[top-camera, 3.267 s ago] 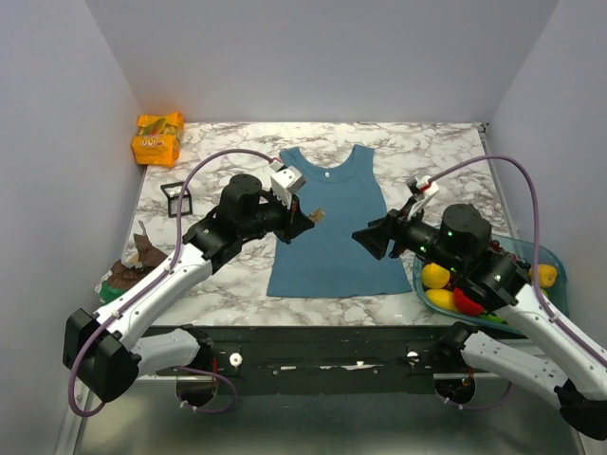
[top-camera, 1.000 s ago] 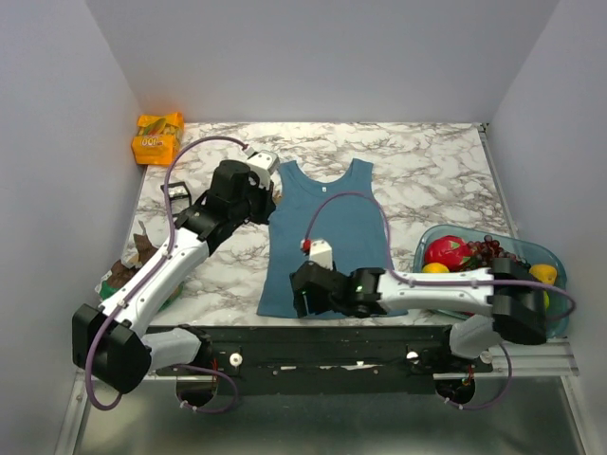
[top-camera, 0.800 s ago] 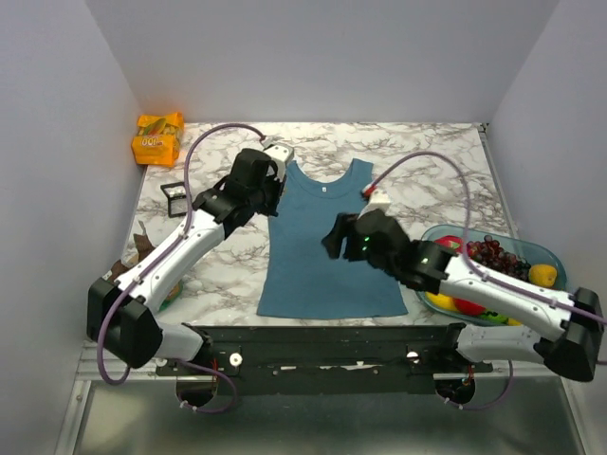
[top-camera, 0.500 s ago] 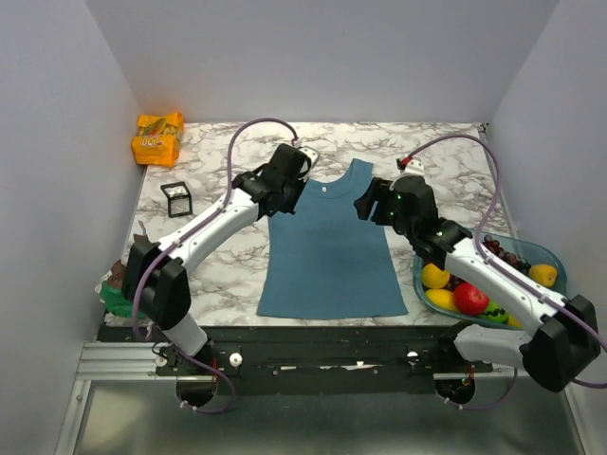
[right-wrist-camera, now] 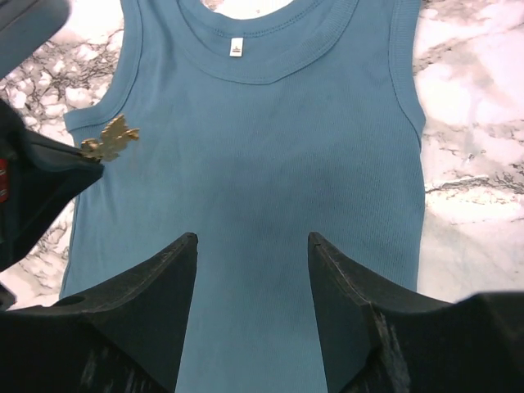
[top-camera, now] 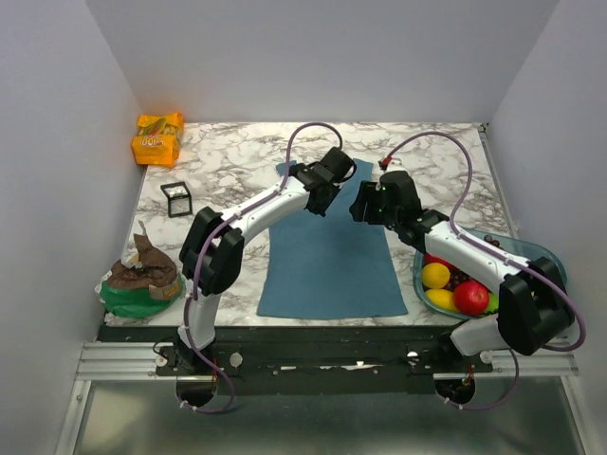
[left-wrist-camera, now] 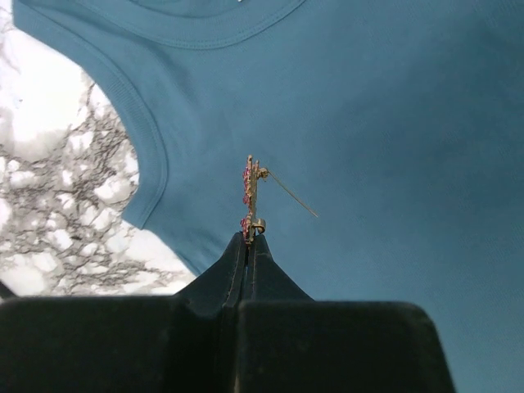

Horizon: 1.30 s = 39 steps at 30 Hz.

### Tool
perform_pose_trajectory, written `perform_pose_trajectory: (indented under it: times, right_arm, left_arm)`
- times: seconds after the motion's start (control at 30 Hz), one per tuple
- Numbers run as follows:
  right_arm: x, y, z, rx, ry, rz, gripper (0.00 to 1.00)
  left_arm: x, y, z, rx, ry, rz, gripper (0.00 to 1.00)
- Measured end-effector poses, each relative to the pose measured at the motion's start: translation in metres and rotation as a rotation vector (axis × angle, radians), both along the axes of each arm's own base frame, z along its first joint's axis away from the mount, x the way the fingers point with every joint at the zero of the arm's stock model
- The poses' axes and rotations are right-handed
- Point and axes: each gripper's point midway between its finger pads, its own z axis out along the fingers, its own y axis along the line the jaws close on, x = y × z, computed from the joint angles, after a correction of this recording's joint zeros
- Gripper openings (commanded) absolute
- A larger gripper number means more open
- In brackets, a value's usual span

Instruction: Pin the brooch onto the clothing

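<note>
A teal-blue sleeveless tank top (top-camera: 327, 251) of soft fabric lies flat on the white, grey-veined marble table (top-camera: 427, 152), its scoop neck towards the far edge. A small white neck label (right-wrist-camera: 236, 47) shows inside the collar.

The left gripper (left-wrist-camera: 248, 241) hangs above the upper part of the tank top, near the armhole seen at the left of both wrist views. Its two black fingers (left-wrist-camera: 233, 266) are pressed together on the lower edge of a tiny flower-shaped brooch (left-wrist-camera: 250, 203) of gold-coloured metal with red-pink petals. The brooch stands upright and edge-on in the left wrist view, and its thin pin is swung out to the right. The brooch is held clear of the fabric.

The right gripper (right-wrist-camera: 252, 239) hovers over the chest of the tank top, near the left gripper, its jaws spread wide with nothing between them. In its view the brooch (right-wrist-camera: 110, 137) shows at the tip of the left arm's dark finger.

Apart from the tank top, an orange snack packet (top-camera: 157, 137) sits at the far left corner, with a small black-framed clear box (top-camera: 174, 196) nearer and a green and brown bag (top-camera: 139, 277) nearer again. A blue tray (top-camera: 553, 256) of fruit (top-camera: 471, 298) sits on the right.
</note>
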Motion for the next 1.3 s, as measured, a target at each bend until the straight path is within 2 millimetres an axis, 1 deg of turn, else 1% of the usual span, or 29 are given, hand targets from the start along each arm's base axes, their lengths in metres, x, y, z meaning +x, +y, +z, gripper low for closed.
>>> perform_pose_trajectory:
  times: [0.13,0.3,0.4,0.47,0.67,0.87,1.03,1.13,1.3]
  right_arm:
    - [0.003,-0.007,-0.005,0.004,0.003,-0.019,0.61]
    - [-0.003,-0.016,-0.025,-0.005,0.038,-0.042,0.6]
    - [-0.011,-0.021,-0.04,-0.012,0.072,-0.056,0.6]
    - [-0.015,-0.023,-0.046,-0.014,0.087,-0.065,0.6]
    - [-0.01,-0.026,-0.056,-0.024,0.1,-0.096,0.6]
    - [-0.001,-0.02,-0.067,-0.029,0.118,-0.086,0.58]
    - [0.007,-0.006,-0.074,-0.006,0.14,-0.051,0.59]
    - [0.013,0.003,-0.081,0.006,0.156,-0.031,0.59]
    - [0.011,0.007,-0.096,0.015,0.201,-0.029,0.59]
  left_arm:
    - [0.005,-0.014,-0.005,-0.039,0.023,0.009,0.0]
    - [0.012,-0.03,-0.009,-0.083,0.041,0.041,0.0]
    - [0.014,-0.037,-0.015,-0.099,0.064,0.072,0.0]
    - [0.015,-0.041,-0.02,-0.108,0.079,0.089,0.0]
    - [0.017,-0.048,-0.035,-0.09,0.115,0.115,0.0]
    - [0.009,-0.045,-0.048,-0.045,0.154,0.12,0.0]
    - [0.009,-0.042,-0.052,-0.031,0.162,0.125,0.0]
    - [0.009,-0.042,-0.052,-0.031,0.162,0.126,0.0]
    - [0.008,-0.042,-0.055,-0.026,0.17,0.129,0.0]
